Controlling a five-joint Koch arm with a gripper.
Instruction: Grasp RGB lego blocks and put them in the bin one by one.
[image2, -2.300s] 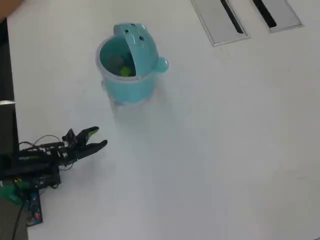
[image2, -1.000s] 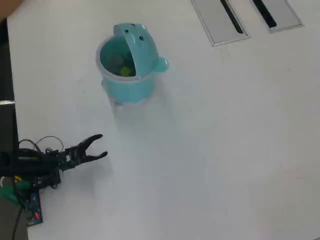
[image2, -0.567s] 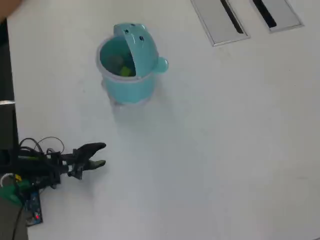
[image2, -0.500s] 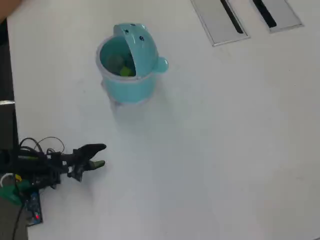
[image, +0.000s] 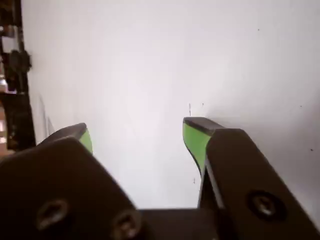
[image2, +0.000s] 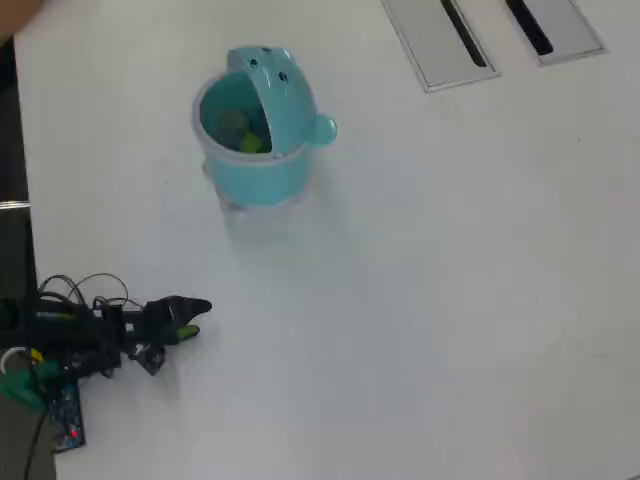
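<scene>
A: Where is the black gripper with green pads (image: 137, 132)?

B: In the overhead view it lies at about eight o'clock on the white table (image2: 450, 300), well apart from the round teal-blue plastic bin (image2: 262, 165) at eleven o'clock. In the wrist view its jaws stand apart, nothing between them.

A: And the blocks?

B: A yellow-green block (image2: 250, 143) shows inside the bin, under the raised domed lid (image2: 275, 85); the others I cannot make out.

— What carries everything?
— A plain white desk (image2: 420, 300).
— And directly on it?
— The teal bin (image2: 258, 165) stands upper left in the overhead view; two grey slotted panels (image2: 490, 35) sit flush near the top edge.
</scene>
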